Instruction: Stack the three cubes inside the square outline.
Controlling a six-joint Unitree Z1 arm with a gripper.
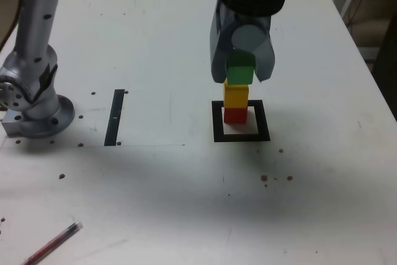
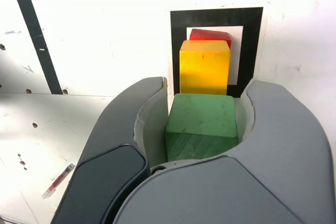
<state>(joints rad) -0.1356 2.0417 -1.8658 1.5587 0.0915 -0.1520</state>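
You've got a white tabletop [image 1: 161, 35], scuffed, with small dark holes and specks scattered over it. A black square outline [image 1: 242, 136] of tape sits toward the right edge in the exterior view, pale centre showing. The red cube [image 1: 235, 115] rests directly on the table inside that outline, near its back side. A thin black tape strip [image 1: 115, 116] lies left of centre, running front to back. The arm's grey base [image 1: 38, 116] is mounted at the left edge. A red pen [image 1: 53, 244] lies slanted near the front left corner. A faint line crosses the tabletop just in front of the strip
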